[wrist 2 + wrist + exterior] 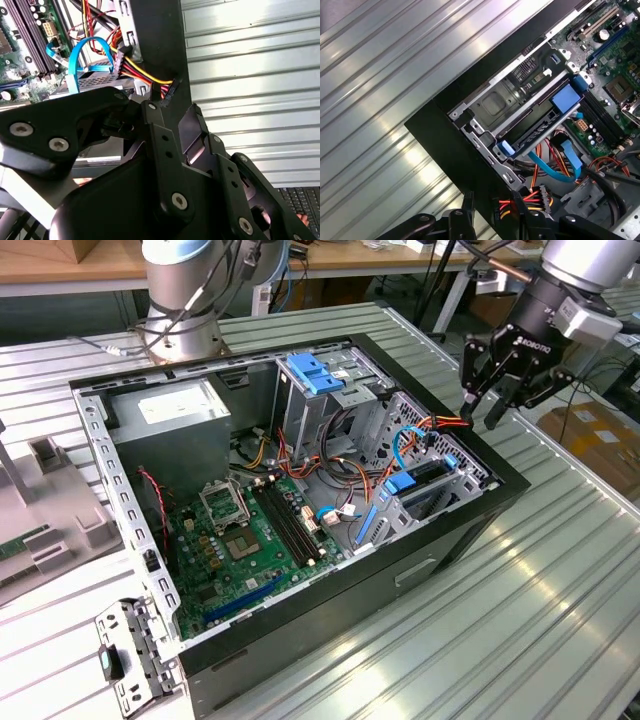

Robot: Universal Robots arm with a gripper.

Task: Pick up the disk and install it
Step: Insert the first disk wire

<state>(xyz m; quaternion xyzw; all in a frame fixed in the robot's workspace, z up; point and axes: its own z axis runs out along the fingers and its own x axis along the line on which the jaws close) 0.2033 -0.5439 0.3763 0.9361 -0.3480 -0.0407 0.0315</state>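
The disk (pixel 428 478) stands on edge in the drive bay at the corner of the open computer case (pixel 430 560) towards the exterior view's right. Its dark body (pixel 540 129) sits between blue side rails under the bay's metal plate; its label is hidden. My gripper (pixel 500 402) hangs above and just outside that corner of the case, open, with nothing between its fingers. In both wrist views the black fingers (pixel 468 200) (pixel 152 115) stand apart over the case's black rim. A loose connector (pixel 168 90) on red and yellow wires lies at the rim near them.
Inside the case are a motherboard (pixel 250 540), a grey power-supply box (pixel 170 420) and a tall metal cage with a blue top (pixel 315 375). Blue and orange cables (pixel 405 445) cross beside the bay. Ribbed metal tabletop (pixel 560 580) surrounds the case. Another arm's base (pixel 185 300) stands behind.
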